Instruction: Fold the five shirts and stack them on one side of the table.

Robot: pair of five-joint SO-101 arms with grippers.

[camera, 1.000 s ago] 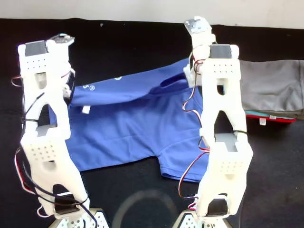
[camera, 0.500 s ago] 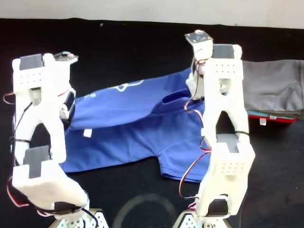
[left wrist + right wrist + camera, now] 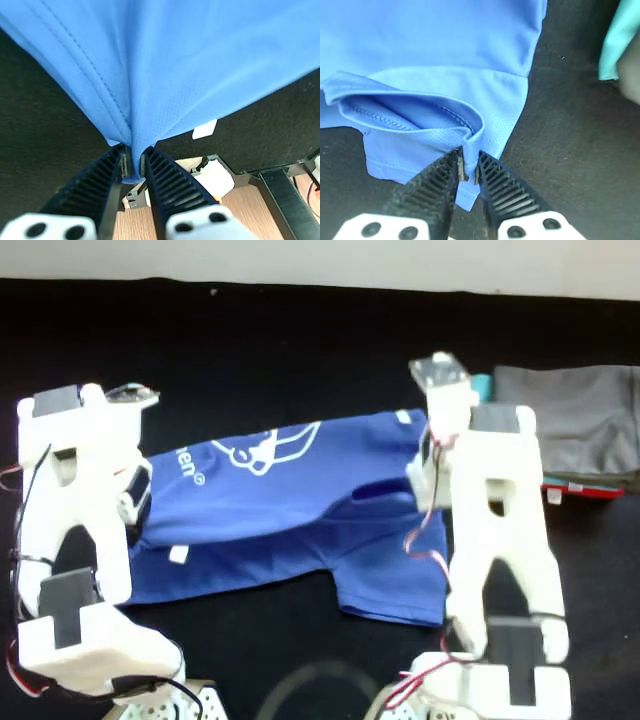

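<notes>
1. Black cloth [image 3: 300, 340] lay under everything, with the blue shirt [image 3: 290, 510] spread across its centre.
2. Our left gripper [image 3: 132, 160] was clamped on the shirt's nine-o'clock edge.
3. Our right gripper [image 3: 468, 167] pinched a fold on its three-o'clock side.
4. Folded shirts [image 3: 580, 430] lay stacked at two o'clock.

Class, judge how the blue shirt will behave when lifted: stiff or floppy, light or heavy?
Probably floppy: the blue shirt bunches into folds where the left gripper pinches it. Likely light: the right gripper holds it by one thin fold. Probably sags between them.
</notes>
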